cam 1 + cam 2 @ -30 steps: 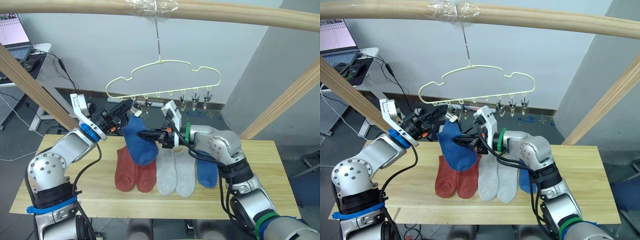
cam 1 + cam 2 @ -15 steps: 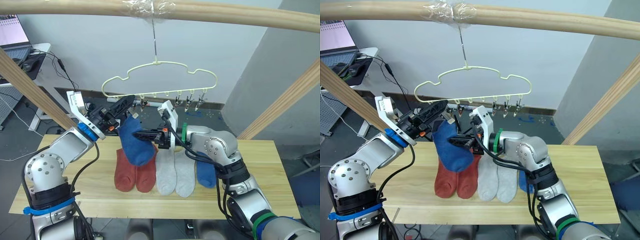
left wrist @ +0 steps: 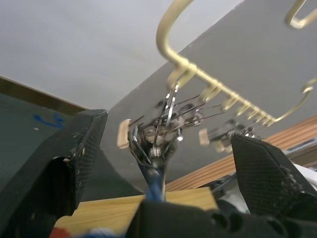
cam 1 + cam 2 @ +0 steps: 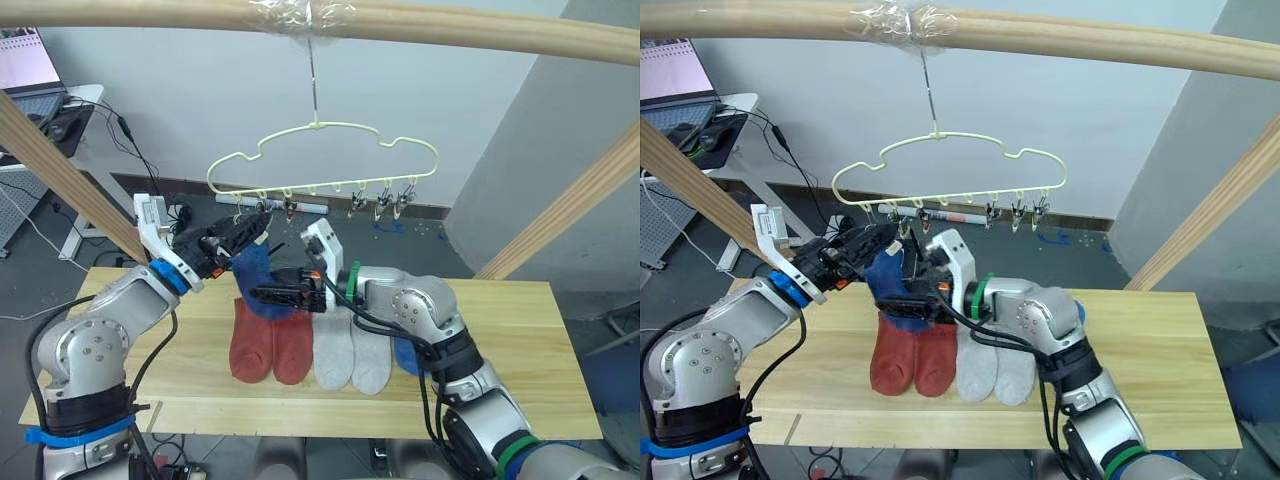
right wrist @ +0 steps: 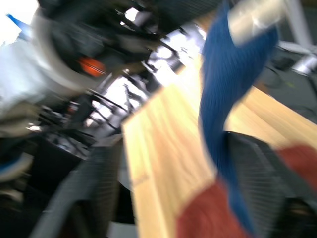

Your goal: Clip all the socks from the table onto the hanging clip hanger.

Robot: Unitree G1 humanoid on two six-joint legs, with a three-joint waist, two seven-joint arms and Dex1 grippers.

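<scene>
The pale-yellow clip hanger hangs by its hook from the top pole. A blue sock dangles from a metal clip near the hanger's left end; the clip bites its top edge. My left gripper is open, one finger on each side of that clip without touching it. Lower down, my right gripper is open around the hanging sock's lower part. On the table lie two rust-red socks, two light grey socks and one blue sock, partly hidden by my right arm.
A round wooden pole runs across the top, with slanted poles at left and right. Several free clips hang along the hanger's right half. A desk with a laptop stands at the back left.
My left gripper opened off the clip, then my right gripper let go of the blue sock. Both grippers have come down a little, and the sock now hangs from the clip.
</scene>
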